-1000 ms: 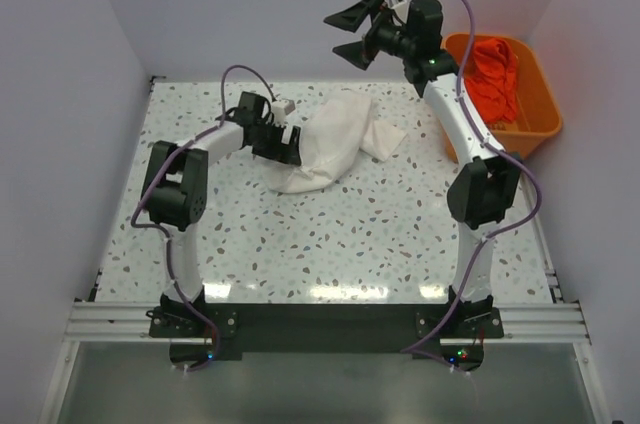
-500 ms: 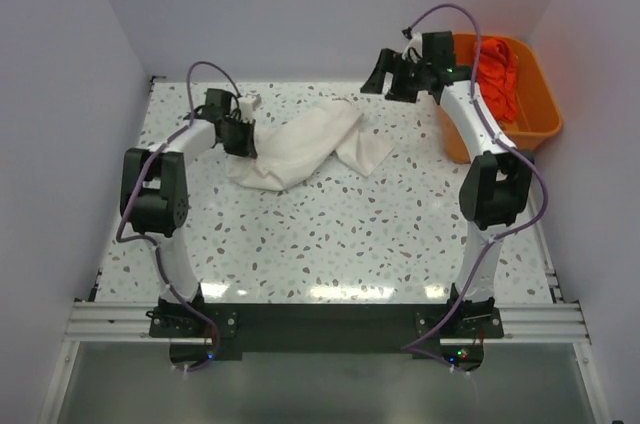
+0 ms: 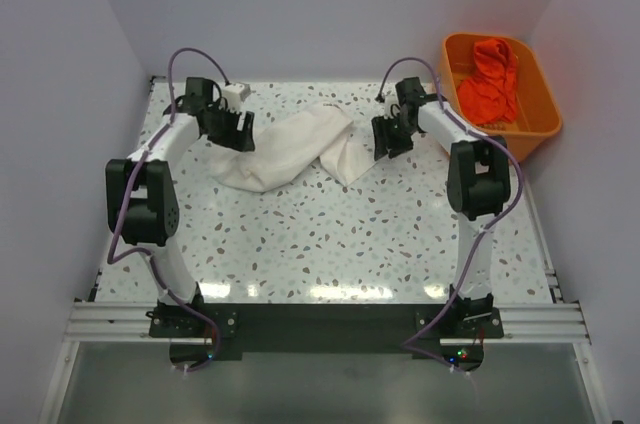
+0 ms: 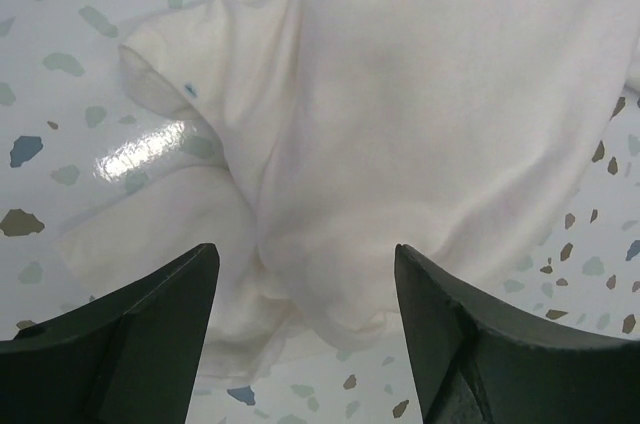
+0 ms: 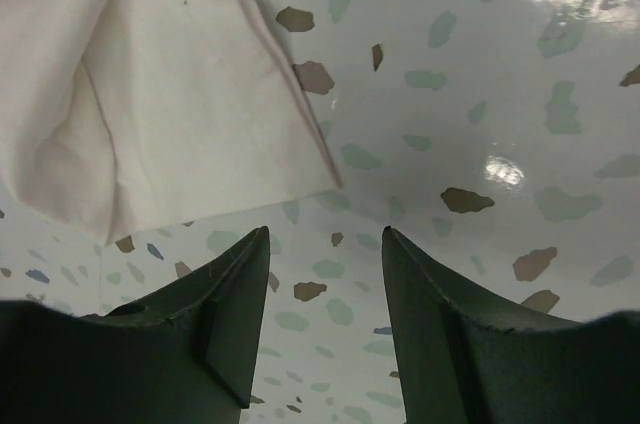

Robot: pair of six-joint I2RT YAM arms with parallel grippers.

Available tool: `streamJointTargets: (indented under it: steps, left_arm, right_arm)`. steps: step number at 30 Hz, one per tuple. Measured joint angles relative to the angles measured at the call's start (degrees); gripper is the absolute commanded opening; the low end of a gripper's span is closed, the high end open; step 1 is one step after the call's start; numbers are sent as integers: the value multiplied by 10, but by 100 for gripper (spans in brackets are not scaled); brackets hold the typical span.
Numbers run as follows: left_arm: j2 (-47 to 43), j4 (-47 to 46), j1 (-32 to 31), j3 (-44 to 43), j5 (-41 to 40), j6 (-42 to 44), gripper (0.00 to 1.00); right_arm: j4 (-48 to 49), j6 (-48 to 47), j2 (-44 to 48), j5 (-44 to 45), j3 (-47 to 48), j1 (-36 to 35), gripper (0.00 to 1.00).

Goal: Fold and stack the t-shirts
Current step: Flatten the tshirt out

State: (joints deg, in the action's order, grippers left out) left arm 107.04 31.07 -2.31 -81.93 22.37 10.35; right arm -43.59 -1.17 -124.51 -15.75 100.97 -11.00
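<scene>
Lying crumpled on the bench (image 3: 350,234), the shirt (image 3: 290,144) awaits folding and stacking; left pincer (image 4: 302,254) and right pincer (image 5: 323,234) gape empty.

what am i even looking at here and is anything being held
Two robot arms are bolted at the near edge of a speckled table. The wide picture is from a fixed camera above; the other two are from cameras on each wrist. A crumpled white t-shirt lies on the table. An orange tub at the right holds orange-red cloth. The left claw is open over the shirt; the right claw is open beside its corner. Nothing is held.
</scene>
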Motion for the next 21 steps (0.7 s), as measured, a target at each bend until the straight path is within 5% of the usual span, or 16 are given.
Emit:
streamJointTargets:
  steps: [10, 12, 17, 21]
  left_arm:
    - [21, 18, -12, -57, 29, 5, 87]
    - [24, 23, -24, -57, 27, 8, 86]
    - [34, 32, -55, -57, 12, 8, 79]
    - [47, 39, -62, -57, -16, 6, 74]
  right_arm:
    - [37, -15, -24, 20, -11, -49, 53]
    - [48, -16, -26, 26, -11, -52, 46]
    - [55, -30, -38, 30, 1, -54, 4]
    - [53, -37, -40, 30, 5, -52, 0]
